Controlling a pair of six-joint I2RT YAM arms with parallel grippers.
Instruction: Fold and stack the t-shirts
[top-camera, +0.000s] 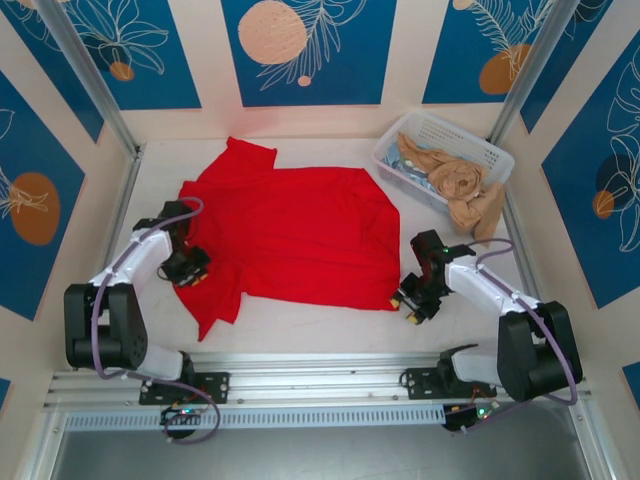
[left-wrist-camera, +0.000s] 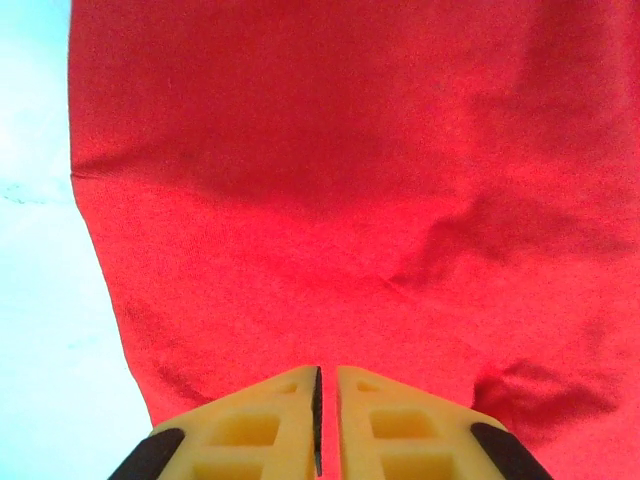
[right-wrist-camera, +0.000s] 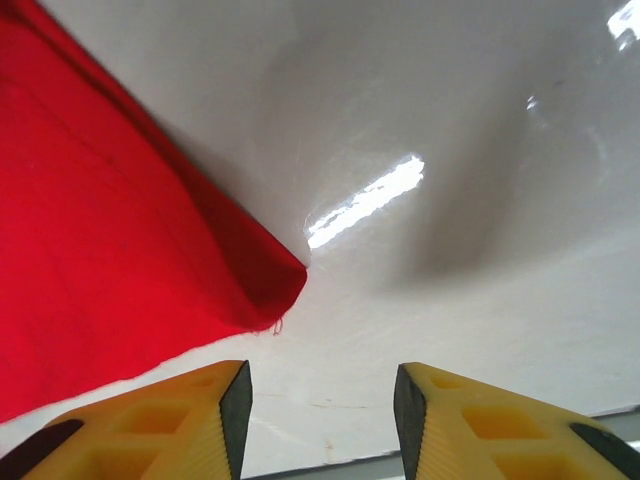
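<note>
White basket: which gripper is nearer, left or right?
Right. The right gripper is below the basket in the top view; the left gripper is across the red t-shirt.

One red t-shirt (top-camera: 300, 235) lies on the one counter (top-camera: 300, 325). There is one white lattice basket (top-camera: 452, 131), holding tan cloth (top-camera: 458, 185) whose pieces cannot be counted apart. Two robot arms stand here, a left arm (top-camera: 135, 262) and a right arm (top-camera: 482, 285), each with one pincer: left pincer (top-camera: 190, 270), right pincer (top-camera: 412, 306).

Bright red t-shirt (top-camera: 300, 235), spread mostly flat on the table (top-camera: 300, 322), sleeves leftward, hem rightward
</note>
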